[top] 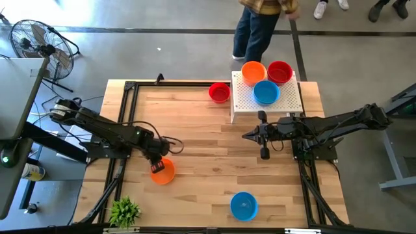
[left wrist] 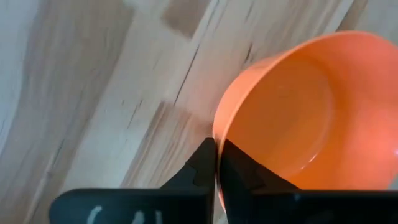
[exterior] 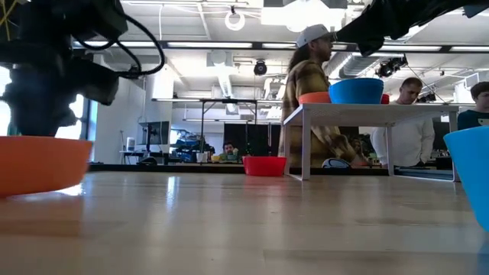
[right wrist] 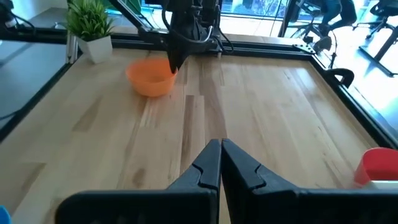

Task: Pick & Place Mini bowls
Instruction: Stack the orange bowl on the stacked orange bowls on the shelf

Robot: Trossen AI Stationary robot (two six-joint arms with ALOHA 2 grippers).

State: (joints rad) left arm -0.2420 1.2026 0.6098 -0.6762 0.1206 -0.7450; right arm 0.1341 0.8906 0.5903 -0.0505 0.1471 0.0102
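Right under my left wrist camera, the left gripper [left wrist: 216,163] has its fingers pinched together on the rim of an orange bowl [left wrist: 305,118], one finger inside and one outside the wall. From above, that gripper [top: 156,167] sits on the bowl's near edge with the bowl [top: 163,171] resting on the table [top: 195,130], close to my left-front corner beside a small potted plant [top: 124,211].

I judge the thin rim pinch the main risk: the bowl could pivot or slip as I lift, since it hangs off one side of the gripper. It is round, so it has no long axis; its mouth faces up, seemingly tipped a little toward the gripper.

Well across the table from the left gripper, the white perforated box [top: 286,104] carries an orange bowl on the box [top: 253,71], a red bowl on the box [top: 279,71] and a blue bowl on the box [top: 266,93]. A red bowl [top: 220,92] stands just beside it, and a blue bowl [top: 244,205] lies near the front edge.

The right gripper [top: 264,153] waits closed and empty near the box.
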